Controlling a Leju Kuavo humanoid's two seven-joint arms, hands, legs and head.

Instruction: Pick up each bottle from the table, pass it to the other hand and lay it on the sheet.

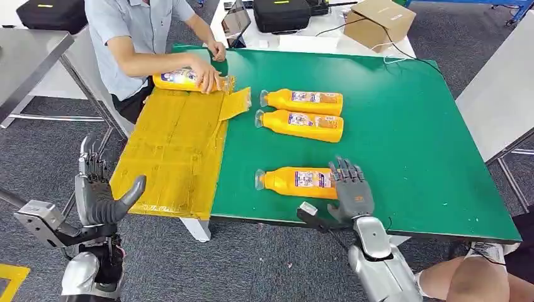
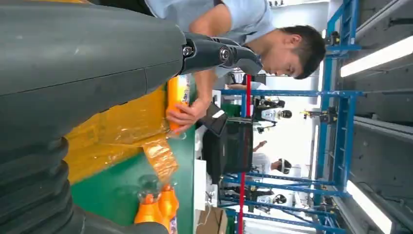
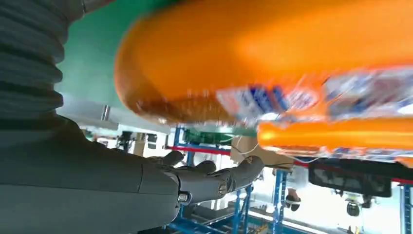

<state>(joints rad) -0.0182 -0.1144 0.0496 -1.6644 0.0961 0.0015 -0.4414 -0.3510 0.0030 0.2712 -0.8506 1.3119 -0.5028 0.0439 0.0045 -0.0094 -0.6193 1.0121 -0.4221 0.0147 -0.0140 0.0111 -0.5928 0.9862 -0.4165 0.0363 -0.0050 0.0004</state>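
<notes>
Nearest bottle (image 1: 297,181): orange, clear cap, blue-white label, lying on its side near green table (image 1: 415,138) front edge. Two more bottles (image 1: 302,113) lying behind. Person's hand (image 1: 206,77) gripping fourth bottle (image 1: 179,79) on yellow sheet (image 1: 170,151). Right hand (image 1: 351,189) moving at nearest bottle's base, fingers apart, grasping nothing. Left hand (image 1: 101,189) hovering beside sheet, released, fingers pointing up.

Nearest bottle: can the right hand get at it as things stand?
Probably yes. The right hand is open at the base end of the nearest bottle, with bare green table around it.
</notes>
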